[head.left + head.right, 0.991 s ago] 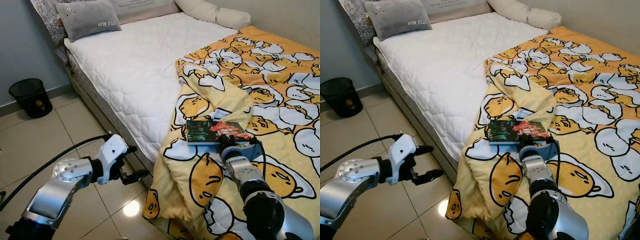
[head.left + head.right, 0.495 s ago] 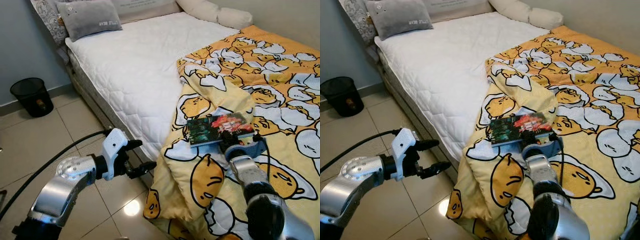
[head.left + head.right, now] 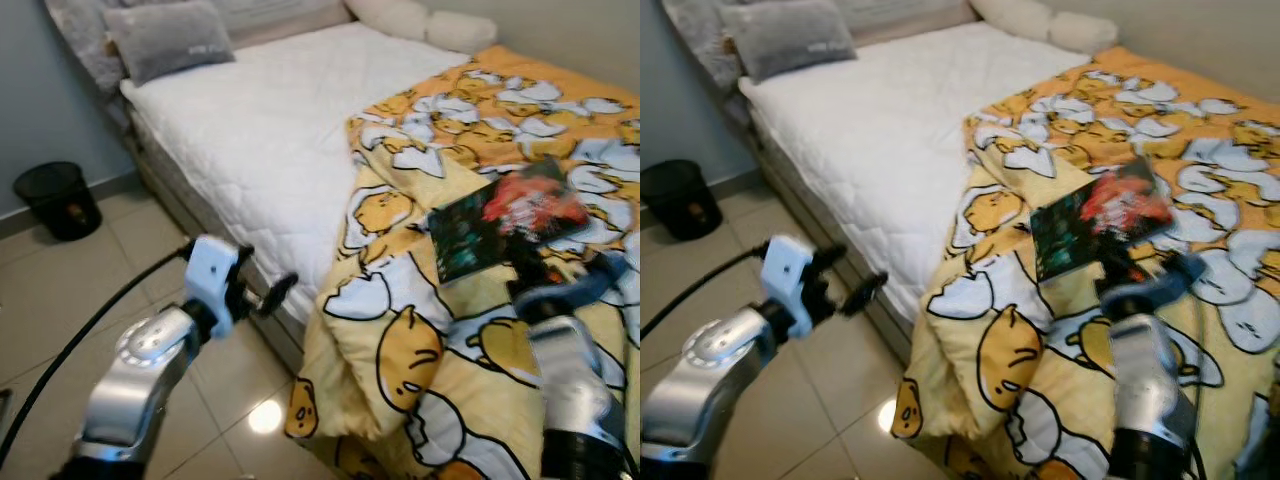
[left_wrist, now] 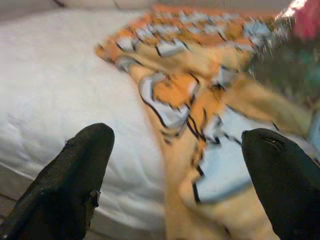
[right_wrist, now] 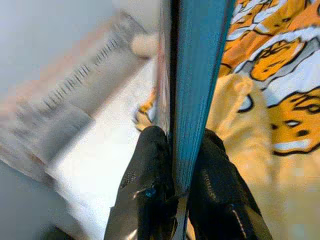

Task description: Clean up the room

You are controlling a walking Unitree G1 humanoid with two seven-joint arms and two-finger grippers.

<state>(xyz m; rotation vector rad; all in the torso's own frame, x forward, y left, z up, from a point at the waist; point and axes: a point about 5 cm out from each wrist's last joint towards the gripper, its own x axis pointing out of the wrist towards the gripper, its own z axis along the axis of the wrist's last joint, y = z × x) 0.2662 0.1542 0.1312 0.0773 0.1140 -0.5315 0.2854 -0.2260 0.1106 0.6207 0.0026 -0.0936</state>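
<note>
Above the rumpled quilt, right gripper (image 3: pixel 1118 268) clamped on a book (image 3: pixel 1095 225)

Its fingers (image 5: pixel 150 175) pinch the book's edge, holding it tilted clear of the yellow egg-print quilt (image 3: pixel 400 330); the pick-up looks done, and next it likely needs carrying to a proper place. At nine o'clock the left gripper (image 3: pixel 262 290) hangs spread wide beside the mattress (image 3: pixel 270 130). A bin (image 3: pixel 55 198) stands on the floor at ten o'clock, a grey pillow (image 3: pixel 165 40) at eleven.

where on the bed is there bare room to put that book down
The widest free patch is the white quilted mattress, bordered by the grey pillow at the head and the rumpled yellow egg-print blanket on the right. The blanket side is bunched and uneven. The right tool holds the colourful paperback book above those folds; the left tool hangs beside the bed edge.
</note>
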